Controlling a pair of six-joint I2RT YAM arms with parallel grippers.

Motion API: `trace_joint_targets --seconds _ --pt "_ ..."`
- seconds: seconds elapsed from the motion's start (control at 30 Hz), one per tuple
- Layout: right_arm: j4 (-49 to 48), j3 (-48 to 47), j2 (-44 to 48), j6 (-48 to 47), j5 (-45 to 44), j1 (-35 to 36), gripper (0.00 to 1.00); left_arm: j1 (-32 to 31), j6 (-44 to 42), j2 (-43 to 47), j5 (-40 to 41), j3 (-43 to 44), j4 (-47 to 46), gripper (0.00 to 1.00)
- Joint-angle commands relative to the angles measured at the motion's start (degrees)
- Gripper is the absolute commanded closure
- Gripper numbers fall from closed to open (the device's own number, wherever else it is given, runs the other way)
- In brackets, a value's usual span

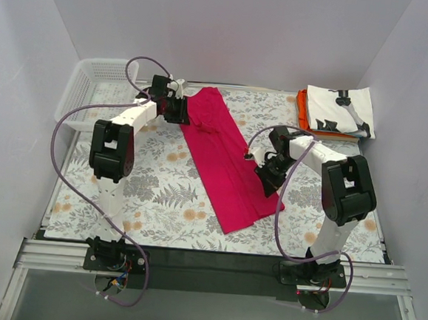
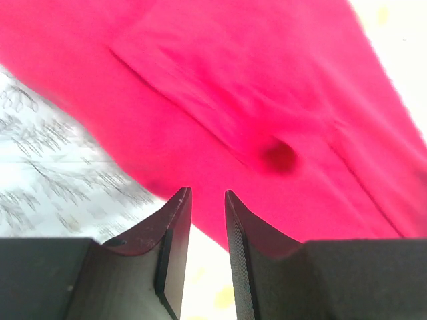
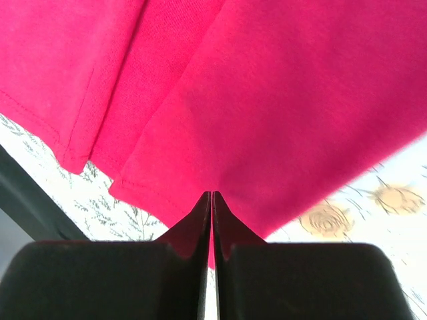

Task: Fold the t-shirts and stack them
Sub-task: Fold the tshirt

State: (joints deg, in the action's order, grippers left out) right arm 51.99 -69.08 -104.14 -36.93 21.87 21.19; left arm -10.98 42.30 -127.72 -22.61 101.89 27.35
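Observation:
The crimson-pink t-shirt lies folded into a long strip, running diagonally from back centre to front right. My left gripper is at the strip's far left edge. In the left wrist view the left gripper is open by a narrow gap with nothing between the jaws, and the shirt lies just beyond. My right gripper is at the strip's right edge. In the right wrist view the right gripper is shut and empty over the shirt. The white printed t-shirt lies folded on the orange one at the back right.
A white mesh basket stands at the back left corner. A floral cloth covers the table. White walls close in the left, back and right sides. A black rail runs along the near edge.

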Motion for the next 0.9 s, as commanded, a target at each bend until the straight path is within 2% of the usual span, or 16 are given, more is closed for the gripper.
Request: trace_joint_targets --seconds 0.0,0.07,0.17,0.33,0.5,0.7,0.87 --pt "-1.5 2.3 -1.8 0.8 1.6 1.6 0.93 -2.3 1.8 8.5 -2.5 -6.0 -2.3 0.74" --pt "-2.3 3.3 -3.2 1.2 1.8 2.6 0.94 -2.8 3.1 10.3 -3.0 -10.5 -3.5 0.75" --pt "-2.7 6.1 -4.0 1.7 3.4 5.6 0.94 -2.8 4.4 11.2 -3.0 -12.7 -4.0 0.76" --pt "-3.5 10.9 -2.2 3.1 9.4 15.6 0.95 -2.8 4.4 12.7 -3.4 -13.4 -4.6 0.76" --pt "-4.1 8.8 -1.8 5.6 16.6 25.3 0.92 -3.0 4.2 12.3 -4.0 -13.2 -4.5 0.76" --pt "-3.6 6.0 2.7 6.8 14.3 23.1 0.84 -4.7 4.1 11.0 -5.9 -13.6 -3.8 0.77" --pt "-3.6 5.7 6.4 6.4 14.0 19.8 0.83 -6.1 6.4 11.8 -8.2 -16.3 -6.9 0.79"
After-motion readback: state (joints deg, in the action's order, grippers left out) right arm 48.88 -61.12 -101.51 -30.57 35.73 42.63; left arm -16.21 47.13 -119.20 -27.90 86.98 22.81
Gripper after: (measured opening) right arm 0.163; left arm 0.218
